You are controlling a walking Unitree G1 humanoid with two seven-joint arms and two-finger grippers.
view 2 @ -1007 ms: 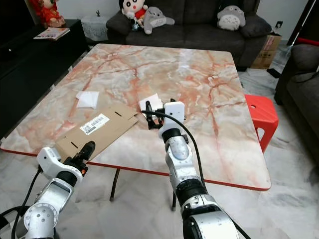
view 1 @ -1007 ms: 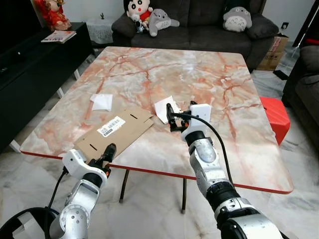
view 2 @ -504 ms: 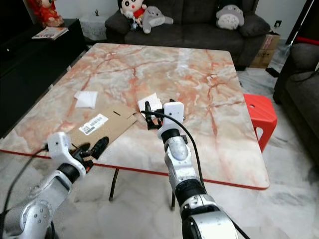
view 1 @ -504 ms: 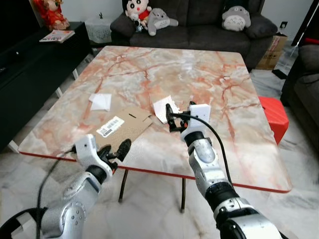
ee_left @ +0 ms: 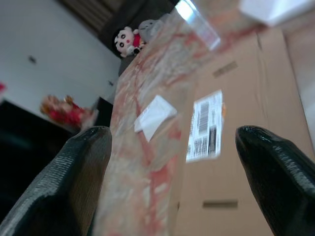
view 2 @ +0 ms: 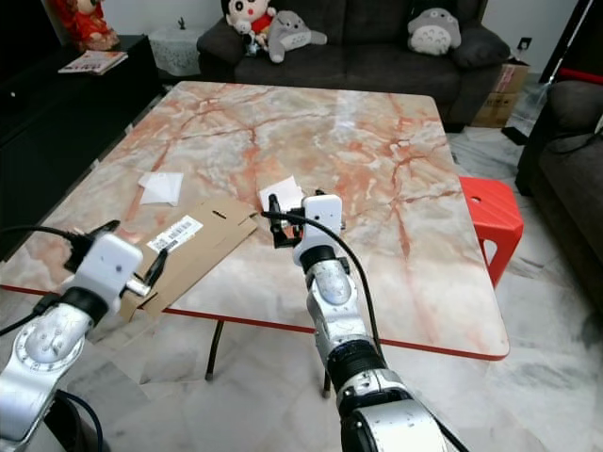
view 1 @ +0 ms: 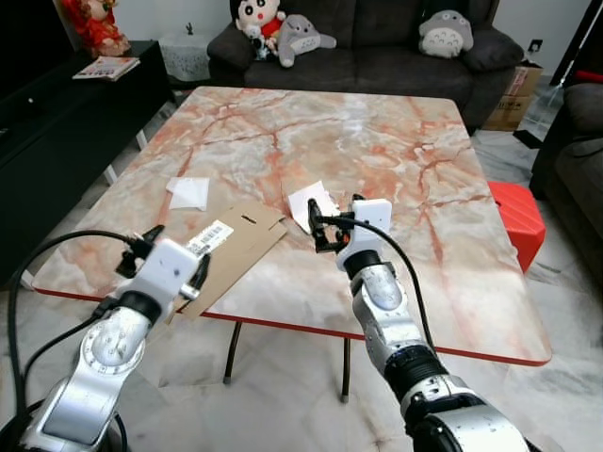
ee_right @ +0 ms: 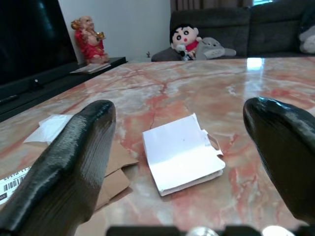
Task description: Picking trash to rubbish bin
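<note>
— right wrist view: the white paper (ee_right: pixel 183 151) lies straight ahead of the right gripper (view 1: pixel 320 226), its fingers spread wide apart, just short of it.
— and the left gripper (ee_left: pixel 172 182)?
— also spread, over the cardboard (view 1: pixel 231 250); the right arm is nearer the paper.

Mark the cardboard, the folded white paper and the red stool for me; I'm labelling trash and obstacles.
cardboard (view 1: pixel 247 247), left eye view, bare brown middle.
folded paper (ee_right: pixel 182 152), right wrist view, top face.
red stool (view 2: pixel 494 213), right eye view, seat top.
</note>
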